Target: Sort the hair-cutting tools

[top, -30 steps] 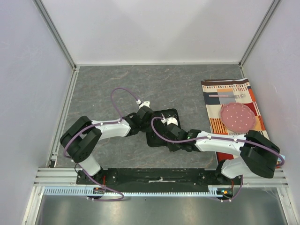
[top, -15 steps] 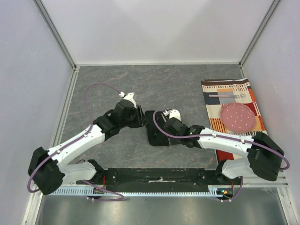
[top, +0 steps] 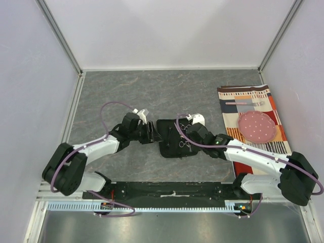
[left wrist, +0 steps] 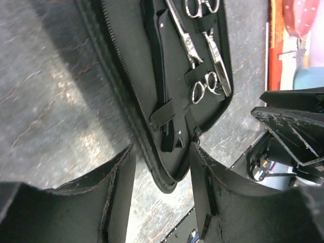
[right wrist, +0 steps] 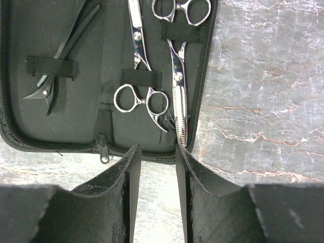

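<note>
While the grey, marbled table [top: 202, 96] is carrying a flat black zip case [right wrist: 96, 96] lying open, polished steel plain scissors [right wrist: 136, 35] and toothed shears [right wrist: 177, 76] are sitting strapped inside, their long axes parallel. The scissors' rings are pointing toward the right claw [right wrist: 157, 149], the shears' rings away. A slim black clip [right wrist: 73, 40] is lying slanted beside them. The right claw and the left claw [left wrist: 162, 152] are hovering open, gripping nothing.

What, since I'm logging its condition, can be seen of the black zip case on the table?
The black case lies unzipped and opened flat on the grey table. It looks like fabric, with a zipper around its edge and a pull tab. Black straps inside hold two silver scissors and a black clip.
</note>
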Robot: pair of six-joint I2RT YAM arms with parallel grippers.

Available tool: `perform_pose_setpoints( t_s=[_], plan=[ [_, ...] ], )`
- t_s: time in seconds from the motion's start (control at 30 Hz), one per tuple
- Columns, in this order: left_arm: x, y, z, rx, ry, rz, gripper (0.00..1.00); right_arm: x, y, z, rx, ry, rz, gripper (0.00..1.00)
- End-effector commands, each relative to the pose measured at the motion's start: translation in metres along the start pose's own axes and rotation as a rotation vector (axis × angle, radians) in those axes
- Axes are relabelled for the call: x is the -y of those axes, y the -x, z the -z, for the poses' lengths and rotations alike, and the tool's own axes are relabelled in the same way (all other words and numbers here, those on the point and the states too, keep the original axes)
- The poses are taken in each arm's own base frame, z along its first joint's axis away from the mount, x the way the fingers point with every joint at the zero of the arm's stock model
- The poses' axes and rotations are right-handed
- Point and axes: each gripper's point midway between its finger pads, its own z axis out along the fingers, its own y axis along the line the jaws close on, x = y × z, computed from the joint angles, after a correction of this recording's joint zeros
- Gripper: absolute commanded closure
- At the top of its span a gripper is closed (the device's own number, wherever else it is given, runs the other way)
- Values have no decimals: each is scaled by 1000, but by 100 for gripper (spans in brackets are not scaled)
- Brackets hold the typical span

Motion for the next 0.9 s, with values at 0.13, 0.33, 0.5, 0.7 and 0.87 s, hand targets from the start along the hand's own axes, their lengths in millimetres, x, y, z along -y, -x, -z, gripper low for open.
perform_pose_setpoints(
  t_s=[0.13, 0.33, 0.5, 0.7, 0.87],
  plan=[
    [6, 20, -29, 51, -158, -6, 46, 14, -9, 7, 6, -13, 5, 59],
    [-6, 23, -48, 28, -146, 15, 46, 15, -10, 7, 10, -13, 14, 59],
    [-10, 26, -49, 26, -132, 11, 46, 16, -10, 7, 11, -16, 20, 59],
    [-13, 34, -54, 29, -149, 0, 46, 14, -12, 3, 0, -13, 27, 59],
    [-14, 50, -67, 70, -213, -13, 48, 12, -10, 4, 4, -3, 32, 59]
  ],
)
